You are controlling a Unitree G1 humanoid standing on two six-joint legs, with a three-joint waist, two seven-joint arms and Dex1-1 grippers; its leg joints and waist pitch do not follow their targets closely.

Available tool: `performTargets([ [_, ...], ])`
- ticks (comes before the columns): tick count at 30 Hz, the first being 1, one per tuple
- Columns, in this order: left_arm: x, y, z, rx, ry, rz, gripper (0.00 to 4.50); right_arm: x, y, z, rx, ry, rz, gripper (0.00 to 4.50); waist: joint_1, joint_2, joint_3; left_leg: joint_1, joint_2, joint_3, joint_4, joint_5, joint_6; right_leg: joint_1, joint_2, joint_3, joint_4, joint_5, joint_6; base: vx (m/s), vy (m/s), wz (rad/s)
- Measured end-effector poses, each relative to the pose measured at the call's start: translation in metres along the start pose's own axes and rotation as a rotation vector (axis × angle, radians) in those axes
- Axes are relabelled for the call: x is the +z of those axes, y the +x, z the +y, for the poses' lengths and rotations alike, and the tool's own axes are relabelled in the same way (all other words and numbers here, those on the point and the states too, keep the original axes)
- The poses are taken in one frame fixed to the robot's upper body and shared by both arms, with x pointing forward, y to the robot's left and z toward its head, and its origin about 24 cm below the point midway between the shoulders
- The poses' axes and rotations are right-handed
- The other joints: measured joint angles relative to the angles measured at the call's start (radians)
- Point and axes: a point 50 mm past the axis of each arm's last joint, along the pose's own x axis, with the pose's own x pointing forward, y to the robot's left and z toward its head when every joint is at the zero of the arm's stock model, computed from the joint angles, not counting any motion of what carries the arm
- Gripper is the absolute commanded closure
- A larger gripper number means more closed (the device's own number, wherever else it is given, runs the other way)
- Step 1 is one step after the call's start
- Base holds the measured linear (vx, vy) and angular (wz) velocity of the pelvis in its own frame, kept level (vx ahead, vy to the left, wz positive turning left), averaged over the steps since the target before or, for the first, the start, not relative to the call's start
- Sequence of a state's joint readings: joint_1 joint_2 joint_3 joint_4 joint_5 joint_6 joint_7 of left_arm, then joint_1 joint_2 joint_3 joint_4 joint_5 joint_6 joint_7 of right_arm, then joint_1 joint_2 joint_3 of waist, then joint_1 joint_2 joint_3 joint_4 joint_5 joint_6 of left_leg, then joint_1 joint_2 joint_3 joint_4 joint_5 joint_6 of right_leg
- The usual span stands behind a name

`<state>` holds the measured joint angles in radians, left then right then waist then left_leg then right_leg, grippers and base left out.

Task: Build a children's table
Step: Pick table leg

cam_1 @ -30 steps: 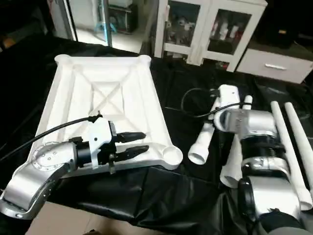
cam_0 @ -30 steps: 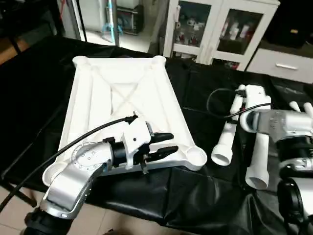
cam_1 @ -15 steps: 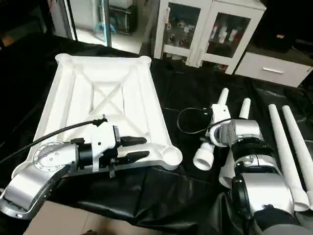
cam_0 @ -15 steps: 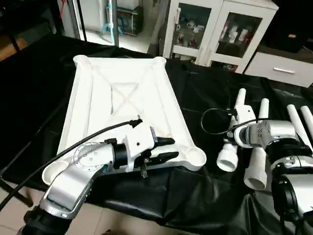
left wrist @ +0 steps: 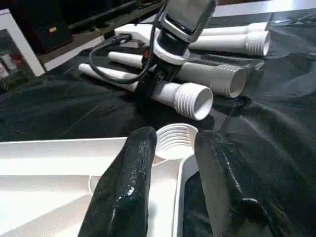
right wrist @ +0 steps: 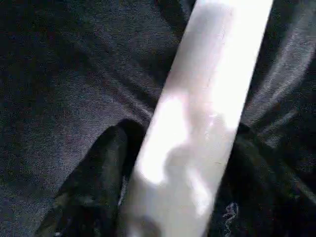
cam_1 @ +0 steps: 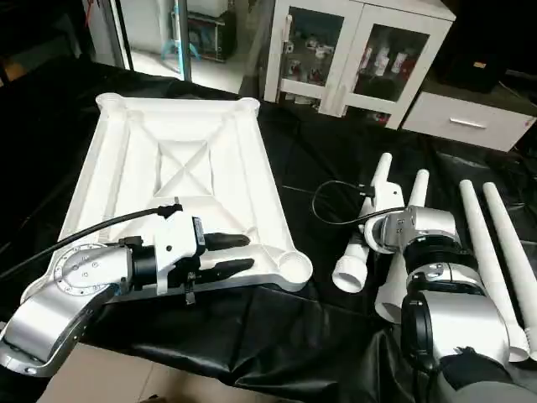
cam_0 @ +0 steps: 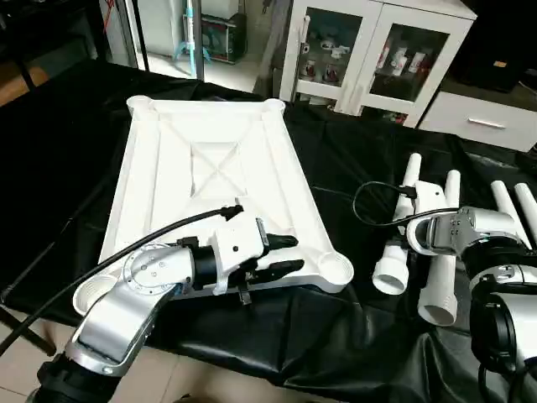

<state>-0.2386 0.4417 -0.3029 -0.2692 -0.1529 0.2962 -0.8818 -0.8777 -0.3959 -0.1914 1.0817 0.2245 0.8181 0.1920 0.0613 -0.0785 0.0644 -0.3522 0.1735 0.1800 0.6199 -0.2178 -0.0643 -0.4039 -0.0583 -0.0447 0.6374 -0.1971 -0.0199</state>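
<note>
The white table top (cam_0: 210,168) lies ribbed side up on the black cloth. My left gripper (cam_0: 294,254) hovers open over its near right edge, fingertips just short of the round corner socket (cam_0: 334,269), which the left wrist view shows threaded (left wrist: 175,138). To the right lie several tapered white legs. My right gripper (cam_1: 373,228) sits on the nearest leg (cam_0: 394,252), with black fingers (right wrist: 89,192) on either side of the tube (right wrist: 197,123). That leg still rests on the cloth, its threaded wide end (left wrist: 195,101) toward the socket.
A second leg (cam_0: 442,285) lies beside the nearest one, and two more (cam_1: 491,243) lie farther right. A white cabinet with glass doors (cam_0: 377,50) and a drawer unit (cam_0: 478,117) stand behind. The cloth's front edge (cam_0: 277,353) drops to the floor.
My right arm has come down from above the legs and is closing around the nearest one. The left gripper has stayed by the corner socket. The camera has tilted slightly.
</note>
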Motion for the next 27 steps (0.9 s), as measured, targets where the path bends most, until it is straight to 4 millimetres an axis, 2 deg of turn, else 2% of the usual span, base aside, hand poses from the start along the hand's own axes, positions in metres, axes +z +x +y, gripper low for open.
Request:
performTargets([
  [1, 0.0, 0.0, 0.0, 0.003, -0.003, -0.001, 2.86, 0.0, 0.0, 0.0, -0.001, 0.003, -0.001, 1.9, 0.0, 0.0, 0.0, 0.0, 0.0, 0.0, 0.0, 0.0, 0.0, 0.0, 0.0, 0.0, 0.0, 0.0, 0.0, 0.0, 0.0, 0.0],
  [4, 0.0, 0.001, 0.0, 0.013, -0.002, -0.005, 2.86, 0.0, 0.0, -0.001, -0.007, 0.011, -0.003, 1.99, 0.0, 0.0, 0.0, 0.0, 0.0, 0.0, 0.0, 0.0, 0.0, 0.0, 0.0, 0.0, 0.001, 0.0, 0.0, 0.0, 0.0, 0.0],
  [11, 0.001, 0.001, 0.001, 0.034, 0.008, -0.018, 2.86, 0.0, 0.0, -0.003, -0.018, 0.038, -0.011, 2.61, 0.0, 0.0, 0.0, 0.0, 0.0, 0.0, 0.0, 0.0, 0.0, 0.0, 0.0, 0.0, 0.001, 0.0, 0.0, 0.0, 0.0, 0.0],
  [14, 0.002, 0.001, 0.004, 0.073, 0.002, -0.027, 2.86, 0.002, -0.001, -0.003, -0.009, 0.071, -0.022, 2.71, 0.0, 0.001, 0.0, 0.0, 0.0, 0.0, 0.001, 0.0, 0.0, 0.0, 0.0, 0.0, 0.001, 0.0, 0.0, 0.0, 0.0, 0.0],
  [19, 0.002, -0.004, 0.025, 0.214, -0.028, -0.03, 2.86, 0.014, -0.007, 0.001, 0.05, 0.119, -0.092, 2.72, -0.002, 0.002, 0.001, 0.0, 0.0, 0.0, 0.001, 0.0, -0.001, -0.001, 0.0, 0.0, 0.003, 0.0, 0.0, 0.0, 0.0, 0.0],
  [23, 0.004, -0.005, 0.044, 0.348, -0.082, -0.052, 2.86, 0.036, -0.021, 0.014, 0.142, 0.101, -0.215, 2.73, -0.005, 0.003, 0.002, 0.0, 0.0, 0.0, 0.001, 0.0, -0.001, -0.002, 0.0, 0.0, 0.003, 0.0, 0.0, 0.0, 0.0, 0.0],
  [26, 0.012, -0.006, 0.06, 0.461, -0.174, -0.112, 2.59, 0.051, -0.038, 0.027, 0.225, 0.004, -0.385, 2.73, 0.0, 0.002, 0.002, -0.001, 0.001, 0.0, 0.001, 0.0, 0.0, -0.002, 0.0, 0.0, 0.003, 0.0, 0.0, 0.0, 0.0, 0.0],
  [27, 0.019, -0.001, 0.064, 0.479, -0.248, -0.166, 2.59, 0.054, -0.047, 0.029, 0.205, -0.121, -0.485, 2.73, 0.003, 0.001, 0.001, -0.003, 0.001, 0.0, 0.001, 0.0, 0.0, -0.002, 0.0, -0.001, 0.001, 0.0, 0.0, 0.0, 0.0, 0.0],
])
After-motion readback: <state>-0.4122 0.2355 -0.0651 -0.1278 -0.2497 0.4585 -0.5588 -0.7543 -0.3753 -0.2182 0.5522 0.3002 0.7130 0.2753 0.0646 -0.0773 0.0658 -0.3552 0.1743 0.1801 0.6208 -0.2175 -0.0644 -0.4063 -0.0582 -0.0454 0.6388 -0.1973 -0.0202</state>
